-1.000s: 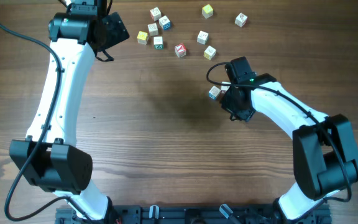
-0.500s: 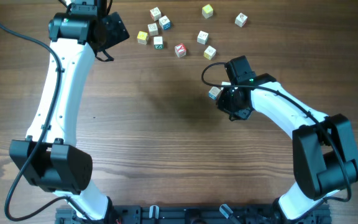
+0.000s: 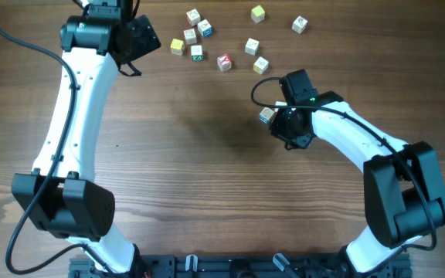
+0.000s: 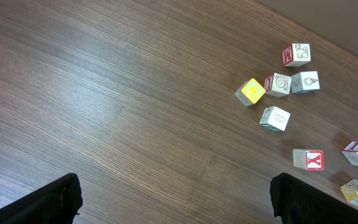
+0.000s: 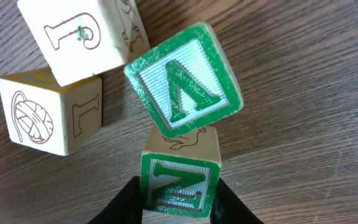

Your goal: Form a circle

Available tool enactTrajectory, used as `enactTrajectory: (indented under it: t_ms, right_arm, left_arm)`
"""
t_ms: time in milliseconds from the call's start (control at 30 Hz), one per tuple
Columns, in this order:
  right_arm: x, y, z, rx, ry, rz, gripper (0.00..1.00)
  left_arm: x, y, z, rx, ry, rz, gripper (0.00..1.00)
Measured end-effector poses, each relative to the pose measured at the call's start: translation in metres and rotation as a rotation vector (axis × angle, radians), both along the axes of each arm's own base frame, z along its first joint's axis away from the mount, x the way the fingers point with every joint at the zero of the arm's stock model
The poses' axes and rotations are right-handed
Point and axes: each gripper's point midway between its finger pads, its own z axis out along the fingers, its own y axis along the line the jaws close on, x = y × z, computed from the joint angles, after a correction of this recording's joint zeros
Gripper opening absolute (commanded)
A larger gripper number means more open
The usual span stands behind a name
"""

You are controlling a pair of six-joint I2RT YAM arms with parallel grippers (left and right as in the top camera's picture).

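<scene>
In the right wrist view my right gripper is shut on a green-faced Z cube. A second green-faced cube with a V sits tilted just beyond it and touches it. Left of these, close together, stand a pale cube with a J and a yellow-edged cube with a yarn-ball drawing. From overhead this cluster shows only at the right gripper's left edge; the rest is hidden under the wrist. My left gripper hangs open at the top left, its fingers wide apart over bare wood.
Several loose letter cubes lie scattered along the far edge, from a yellow one and a red-marked X cube to one at the far right. The left wrist view shows the same scatter to its right. The wooden table spreads between the arms.
My right wrist has shifted slightly to the left, still shut on the green Z cube. The left arm and the scattered cubes have not moved.
</scene>
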Motion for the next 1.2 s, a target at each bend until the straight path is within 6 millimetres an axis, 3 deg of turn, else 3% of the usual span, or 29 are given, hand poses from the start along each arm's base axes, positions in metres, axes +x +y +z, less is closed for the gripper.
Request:
enactTrajectory:
  t_ms: [467,533,700,1200]
  right_arm:
    - [-0.0009,-0.0019,-0.0004,-0.001,0.012,-0.063,0.29]
    - [-0.0008,-0.0022,-0.0005,-0.003,0.012,-0.071,0.36]
    - [-0.0004,-0.0031,-0.0005,-0.005,0.012,-0.084,0.41]
    - [0.002,-0.0022,0.0,-0.001,0.002,-0.084,0.4]
  left_arm:
    - [0.0,0.0,0.0,0.0,0.0,0.0,1.0]
    - [0.0,0.0,0.0,0.0,0.0,0.0,1.0]
    - [0.0,0.0,0.0,0.0,0.0,0.0,1.0]
    - [0.0,0.0,0.0,0.0,0.0,0.0,1.0]
